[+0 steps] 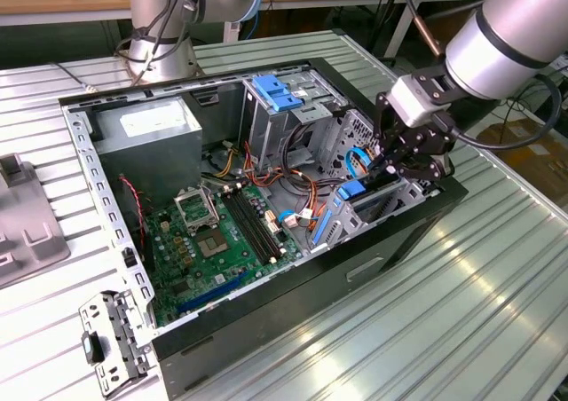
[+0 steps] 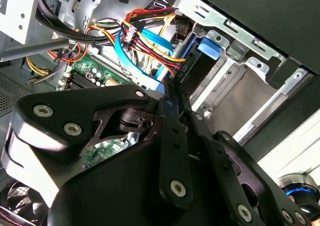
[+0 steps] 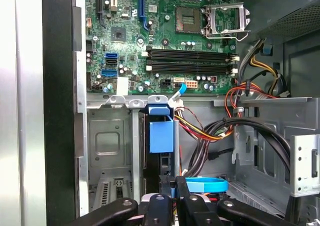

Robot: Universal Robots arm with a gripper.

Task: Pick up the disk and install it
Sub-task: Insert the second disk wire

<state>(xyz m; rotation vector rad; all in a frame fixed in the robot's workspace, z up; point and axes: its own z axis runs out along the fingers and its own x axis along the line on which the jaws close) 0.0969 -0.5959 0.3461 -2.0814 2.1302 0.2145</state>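
Gripper above disk, disk seated in bay

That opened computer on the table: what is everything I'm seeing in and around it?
Computer case: one, black, lying open on the ribbed metal table.
Motherboard: one, green, on the case floor.
Power supply box: one, grey, back corner of the case.
Latch handle: one, blue, on the drive cage.
Cables: a bundle, red, yellow, black, orange, beside the drive bays.
Disk: one, blue-railed, standing on edge in a drive bay.
Bracket: one, grey metal, on the table by the case.
Gripper: one, black, at the disk's bay.
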